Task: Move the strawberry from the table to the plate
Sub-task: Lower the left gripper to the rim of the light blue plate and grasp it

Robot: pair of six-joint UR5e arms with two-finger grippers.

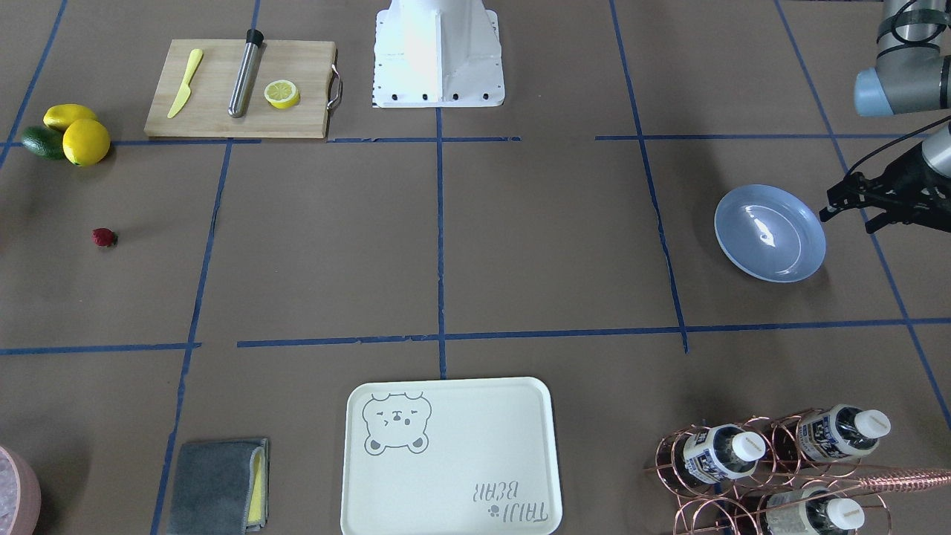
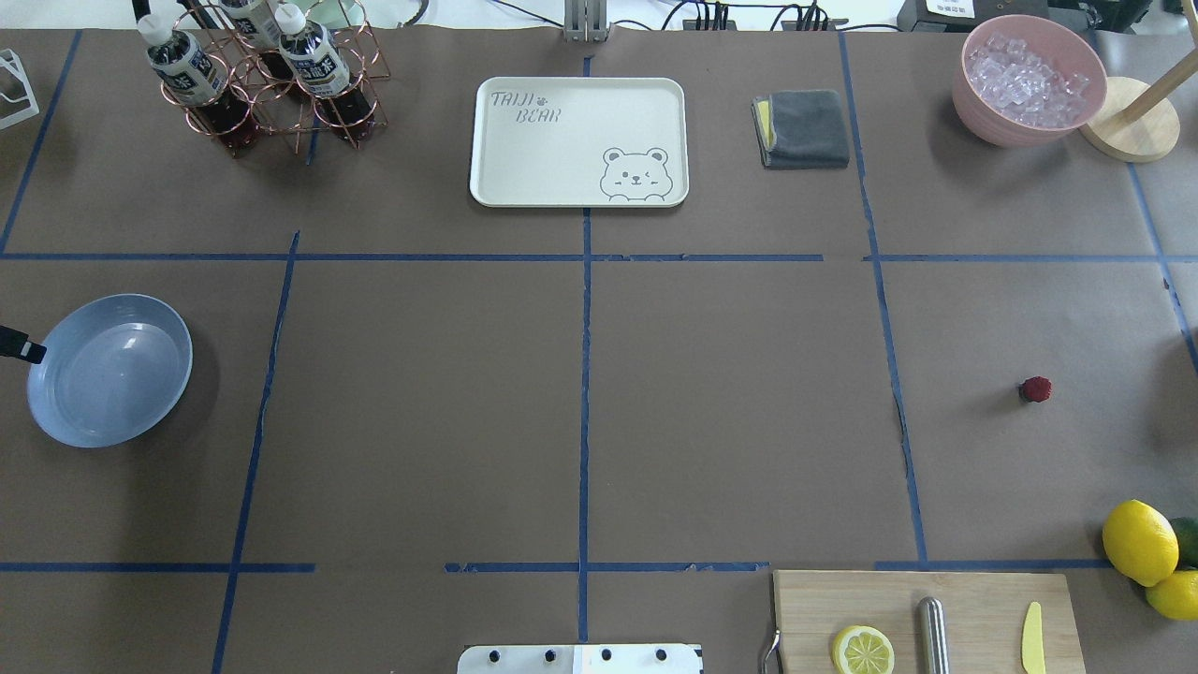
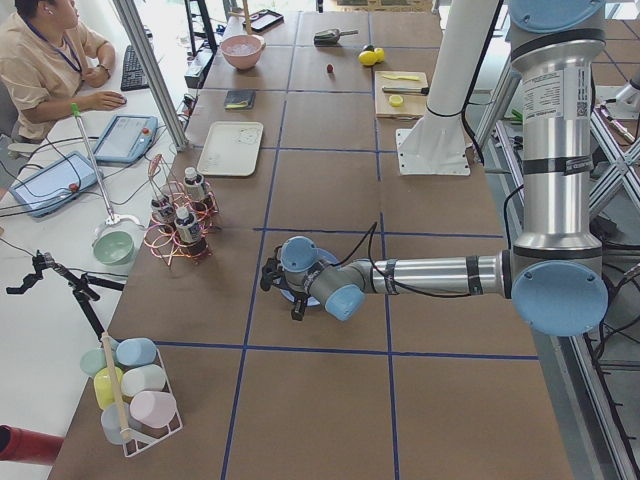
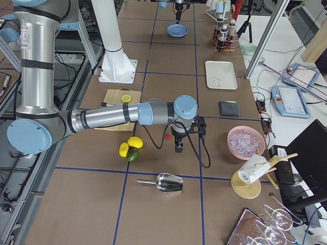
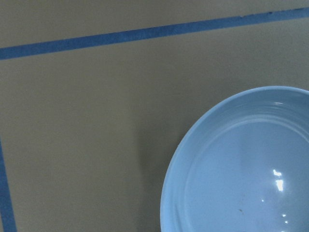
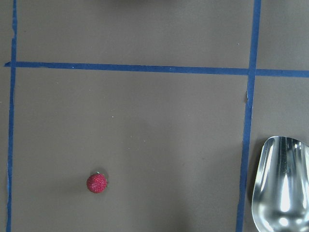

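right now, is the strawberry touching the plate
Apart. The overhead view shows the strawberry on bare table, far across from the plate.

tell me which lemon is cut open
The lemon half on the wooden cutting board, cut face up beside the metal rod. The other two lemons are whole and sit on the table off the board.

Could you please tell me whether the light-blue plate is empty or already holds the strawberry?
Empty. The plate shows a bare glossy inside in the overhead view, and the strawberry lies on the table, far across from it.
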